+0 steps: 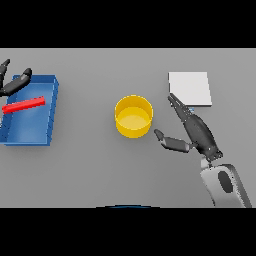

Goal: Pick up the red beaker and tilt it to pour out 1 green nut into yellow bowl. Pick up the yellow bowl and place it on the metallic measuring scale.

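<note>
I am holding my right hand wide open at the right of the frame, fingers stretched toward the upper left and thumb splayed out toward the yellow bowl, which is sitting upright at the centre of the table. The thumb tip is lying just beside the bowl's lower right wall, not touching it as far as I can tell. My fingertips are reaching up beside the lower left corner of the measuring scale, the pale square plate in the upper right.

I cannot see a nut inside the bowl; its floor is looking plain yellow. So I am risking carrying an empty bowl to the scale if the pour is not yet done. The only red thing showing is the red beaker lying on its side in the blue tray at the far left, near my left hand, whose fingers are curling loosely at the tray's upper corner and holding nothing.

If I am closing on the bowl from this side, my thumb could be shoving it leftward instead of gripping it. My fingers could also be knocking the scale's corner.
</note>
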Robot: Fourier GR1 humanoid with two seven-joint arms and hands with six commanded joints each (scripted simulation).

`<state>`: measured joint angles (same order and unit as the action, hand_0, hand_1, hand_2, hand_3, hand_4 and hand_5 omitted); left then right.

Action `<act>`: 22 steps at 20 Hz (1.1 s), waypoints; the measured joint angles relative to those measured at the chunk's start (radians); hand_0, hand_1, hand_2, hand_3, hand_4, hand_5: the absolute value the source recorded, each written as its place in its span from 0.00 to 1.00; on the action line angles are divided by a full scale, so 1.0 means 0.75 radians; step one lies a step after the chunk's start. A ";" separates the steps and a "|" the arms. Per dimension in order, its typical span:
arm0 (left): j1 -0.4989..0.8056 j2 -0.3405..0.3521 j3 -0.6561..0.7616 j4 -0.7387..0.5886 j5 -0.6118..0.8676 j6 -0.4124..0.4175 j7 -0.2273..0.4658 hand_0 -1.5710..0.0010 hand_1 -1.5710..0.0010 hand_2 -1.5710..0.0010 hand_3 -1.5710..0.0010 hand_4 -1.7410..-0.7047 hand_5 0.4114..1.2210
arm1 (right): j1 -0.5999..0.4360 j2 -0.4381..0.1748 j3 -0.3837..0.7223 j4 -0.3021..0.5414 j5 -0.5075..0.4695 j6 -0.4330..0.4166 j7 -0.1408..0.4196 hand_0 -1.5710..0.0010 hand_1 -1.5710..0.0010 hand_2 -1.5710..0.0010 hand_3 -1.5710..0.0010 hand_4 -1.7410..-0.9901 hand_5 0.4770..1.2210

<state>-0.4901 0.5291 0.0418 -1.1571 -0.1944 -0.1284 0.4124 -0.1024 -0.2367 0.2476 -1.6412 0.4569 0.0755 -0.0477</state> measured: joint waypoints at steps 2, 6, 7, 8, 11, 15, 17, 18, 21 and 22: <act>0.006 -0.017 -0.006 -0.008 0.003 0.002 0.017 0.99 0.99 1.00 1.00 0.90 0.34 | -0.083 -0.065 0.065 0.034 0.113 0.043 0.012 1.00 1.00 1.00 1.00 0.80 0.20; 0.005 -0.022 -0.004 -0.014 0.015 -0.011 0.032 1.00 1.00 1.00 1.00 0.90 0.34 | -0.286 -0.156 0.210 0.129 0.289 0.158 -0.038 1.00 1.00 1.00 1.00 0.78 0.21; 0.000 -0.020 -0.002 0.000 0.011 -0.010 0.037 1.00 1.00 1.00 1.00 0.90 0.34 | -0.324 -0.168 0.237 0.157 0.316 0.178 -0.058 1.00 1.00 1.00 1.00 0.77 0.22; 0.008 -0.011 0.007 -0.007 0.020 -0.016 0.029 1.00 1.00 1.00 1.00 0.90 0.34 | -0.371 -0.180 0.278 0.203 0.363 0.197 -0.072 1.00 1.00 1.00 1.00 0.76 0.22; 0.018 -0.005 0.006 -0.018 0.021 -0.022 0.006 1.00 1.00 1.00 1.00 0.90 0.35 | -0.455 -0.208 0.353 0.261 0.424 0.263 -0.131 1.00 1.00 1.00 1.00 0.78 0.22; 0.005 -0.008 0.010 -0.007 0.022 -0.023 0.014 1.00 1.00 1.00 1.00 0.90 0.35 | -0.597 -0.176 0.426 0.436 0.481 0.295 -0.180 1.00 1.00 1.00 1.00 0.78 0.22; 0.015 -0.006 0.014 0.003 0.020 -0.019 0.003 1.00 1.00 1.00 1.00 0.90 0.35 | -0.636 -0.176 0.458 0.481 0.489 0.342 -0.217 1.00 1.00 1.00 1.00 0.78 0.24; 0.031 0.001 0.017 -0.011 0.024 -0.023 0.002 1.00 1.00 1.00 1.00 0.90 0.35 | -0.670 -0.172 0.476 0.503 0.499 0.368 -0.224 1.00 1.00 1.00 1.00 0.77 0.24; 0.014 0.001 0.016 -0.006 0.019 -0.023 0.012 1.00 1.00 1.00 1.00 0.90 0.36 | -0.710 -0.152 0.532 0.559 0.524 0.434 -0.225 1.00 1.00 1.00 1.00 0.77 0.26; -0.004 -0.001 0.013 0.011 0.018 -0.029 0.016 1.00 1.00 1.00 1.00 0.90 0.36 | -0.739 -0.137 0.541 0.583 0.531 0.451 -0.206 1.00 1.00 1.00 1.00 0.76 0.26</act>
<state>-0.4935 0.5280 0.0518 -1.1490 -0.1806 -0.1504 0.4243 -0.6569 -0.3396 0.6531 -1.2037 0.8549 0.4137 -0.2019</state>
